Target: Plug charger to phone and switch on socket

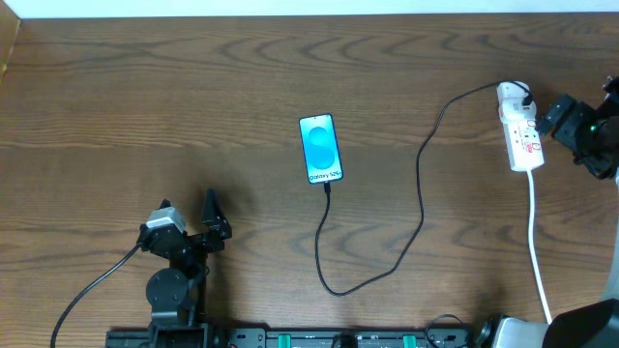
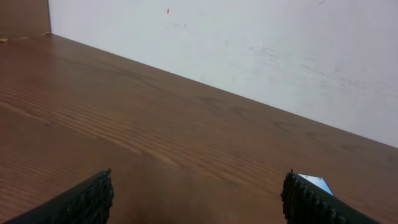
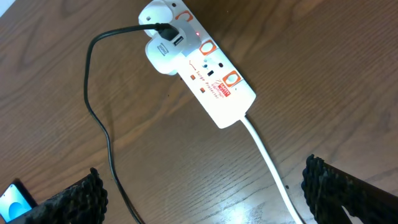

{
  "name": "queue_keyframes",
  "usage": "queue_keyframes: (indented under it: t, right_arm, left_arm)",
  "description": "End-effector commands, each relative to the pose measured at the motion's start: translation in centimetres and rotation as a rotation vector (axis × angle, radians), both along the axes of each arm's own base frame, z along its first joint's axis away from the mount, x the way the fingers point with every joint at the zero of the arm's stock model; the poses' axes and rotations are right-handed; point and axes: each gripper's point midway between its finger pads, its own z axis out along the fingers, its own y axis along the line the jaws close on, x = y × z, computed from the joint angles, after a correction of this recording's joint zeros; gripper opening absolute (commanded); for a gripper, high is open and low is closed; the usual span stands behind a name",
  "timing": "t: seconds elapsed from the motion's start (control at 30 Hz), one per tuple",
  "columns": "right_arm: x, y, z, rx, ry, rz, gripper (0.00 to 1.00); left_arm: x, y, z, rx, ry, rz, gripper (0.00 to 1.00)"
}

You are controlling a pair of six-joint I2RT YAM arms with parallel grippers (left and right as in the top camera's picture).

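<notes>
Charger (image 1: 422, 208): a long thin black cable. One end enters a white adapter (image 1: 511, 94) seated at the far end of the socket (image 1: 522, 135). From there the cable runs left, drops toward the near edge of the table (image 1: 145, 97), loops, and rises to the phone (image 1: 321, 148). Its small black connector tip (image 1: 327, 188) meets the phone's near short edge.

The phone lies flat near the middle of the table, screen up, bright blue with small black text. The socket is a small elongated white strip with orange-red ringed switch markings, lying at the far right. A thicker white power cord (image 1: 535, 232) leaves its near end toward the near edge.

Visibility limits:
- Whether the connector tip is fully seated is too small to tell.
- The switch positions on the socket cannot be read in any view.
- In the left wrist view only a blue corner of the phone (image 2: 316, 182) shows, past one fingertip.
- In the right wrist view only a corner of the phone (image 3: 12, 202) shows, at the left edge.
- Both wrist views cut the fingers off at the bottom.

Relative position:
- The right gripper (image 1: 553, 116) sits just to the right of the socket, fingers spread wide and holding nothing. In its wrist view the socket (image 3: 211, 81) lies ahead of the gap between the fingers, apart from both.
- The left gripper (image 1: 213, 215) is at the near left, well apart from the phone and the cable, jaws wide and empty. Its wrist view shows wood grain and a white wall (image 2: 249, 50).
</notes>
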Motion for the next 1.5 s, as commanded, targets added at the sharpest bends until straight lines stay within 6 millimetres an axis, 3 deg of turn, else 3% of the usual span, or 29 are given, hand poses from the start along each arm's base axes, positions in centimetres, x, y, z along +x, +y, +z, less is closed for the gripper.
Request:
queue_keyframes:
  t: [0.0,0.83,1.03,1.2,1.33,1.47]
  right_arm:
    - [-0.1,0.0,0.0,0.001,0.000,-0.010,0.99]
    - [-0.1,0.0,0.0,0.001,0.000,-0.010,0.99]
    - [-0.6,0.0,0.8,-0.013,-0.013,-0.014,0.99]
    - [0.5,0.8,2.8,-0.040,-0.183,-0.024,0.99]
    - [1.4,3.1,4.1,-0.109,-0.402,0.041,0.99]
    - [1.0,5.6,5.1,-0.185,-0.631,0.087,0.99]
  left_arm:
    - [-0.2,0.3,-1.7,0.017,0.057,0.013,0.86]
    - [-0.2,0.3,-1.7,0.017,0.057,0.013,0.86]
    - [-0.2,0.3,-1.7,0.017,0.058,0.013,0.86]
    - [-0.2,0.3,-1.7,0.017,0.057,0.013,0.86]
    - [-0.2,0.3,-1.7,0.017,0.057,0.013,0.86]
    - [-0.2,0.3,-1.7,0.017,0.057,0.013,0.86]
